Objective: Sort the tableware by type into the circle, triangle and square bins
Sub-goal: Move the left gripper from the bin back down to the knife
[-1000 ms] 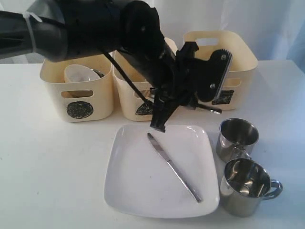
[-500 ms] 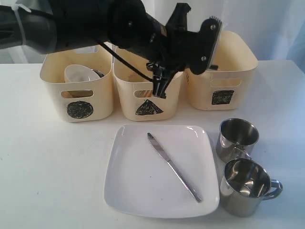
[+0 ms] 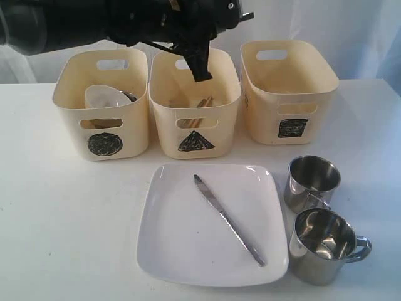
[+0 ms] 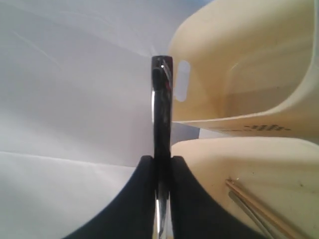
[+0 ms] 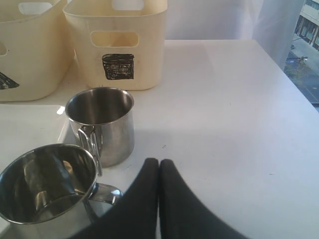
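Steel cutlery piece [image 4: 162, 99], seen edge-on, is clamped between the closed fingers of the left gripper [image 4: 162, 160]. Fork, spoon or knife: cannot tell. It sticks straight out past the fingertips, with a finger pressed on each flat side.

Exterior view: the left gripper [image 3: 202, 75] hangs over the triangle bin [image 3: 219, 128], toward its 12 o'clock rim. Wooden chopsticks [image 3: 202, 103] lie inside that bin. The circle bin [image 3: 72, 106] sits at its 9 o'clock and holds a white bowl [image 3: 103, 97]. The square bin [image 3: 313, 100] sits at its 3 o'clock.

The white square plate [image 3: 182, 251] sits at the triangle bin's 6 o'clock. A steel knife [image 3: 227, 218] lies on it, running 11 to 5 o'clock. The far steel mug [image 3: 312, 182] and near steel mug [image 3: 322, 244] stand at the plate's 3 to 4 o'clock.

The right gripper [image 5: 159, 163] has its fingers pressed together and holds nothing. It is low over the table [image 5: 224, 99], near the mugs.
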{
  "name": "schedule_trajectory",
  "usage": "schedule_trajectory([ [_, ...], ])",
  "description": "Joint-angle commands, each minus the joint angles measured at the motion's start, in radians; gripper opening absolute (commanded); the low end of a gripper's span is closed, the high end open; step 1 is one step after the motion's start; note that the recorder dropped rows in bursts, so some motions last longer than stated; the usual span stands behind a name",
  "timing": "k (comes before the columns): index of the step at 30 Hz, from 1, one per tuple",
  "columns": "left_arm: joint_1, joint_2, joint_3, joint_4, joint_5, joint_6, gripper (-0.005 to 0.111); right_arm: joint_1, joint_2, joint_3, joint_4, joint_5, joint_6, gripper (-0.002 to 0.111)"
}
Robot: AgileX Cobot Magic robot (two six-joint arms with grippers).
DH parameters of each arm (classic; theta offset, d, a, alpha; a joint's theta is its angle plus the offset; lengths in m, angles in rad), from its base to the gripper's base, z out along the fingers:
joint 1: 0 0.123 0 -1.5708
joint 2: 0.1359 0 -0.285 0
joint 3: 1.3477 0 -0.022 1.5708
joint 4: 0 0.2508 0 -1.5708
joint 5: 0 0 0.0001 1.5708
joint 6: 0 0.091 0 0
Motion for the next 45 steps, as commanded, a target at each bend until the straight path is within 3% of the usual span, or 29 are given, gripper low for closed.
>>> schedule_trajectory([
  [1,0.012,0.028,0.004,-0.011,-0.084,-0.101,0.000,0.001,-0.006,0.005,0.000,-0.014,-0.004,0.000],
  [10,0.016,0.081,0.004,-0.011,-0.239,-0.175,0.000,0.001,-0.006,0.005,0.000,-0.014,-0.004,0.000],
  [19,0.016,0.085,0.004,-0.009,-0.244,-0.177,0.000,0.001,-0.006,0.005,0.000,-0.014,-0.004,0.000],
  [23,0.011,0.085,0.004,-0.009,-0.215,-0.180,0.000,0.001,-0.006,0.005,0.000,-0.014,-0.004,0.000],
  [30,0.009,0.087,0.004,-0.009,-0.043,-0.184,0.000,0.001,-0.006,0.005,0.000,-0.014,-0.004,0.000],
  [39,0.011,0.090,0.004,-0.009,0.045,-0.186,0.000,0.001,-0.006,0.005,0.000,-0.014,-0.004,0.000],
  [45,0.028,0.092,0.004,-0.009,0.092,-0.287,0.000,0.001,-0.006,0.005,0.000,-0.014,-0.004,0.000],
])
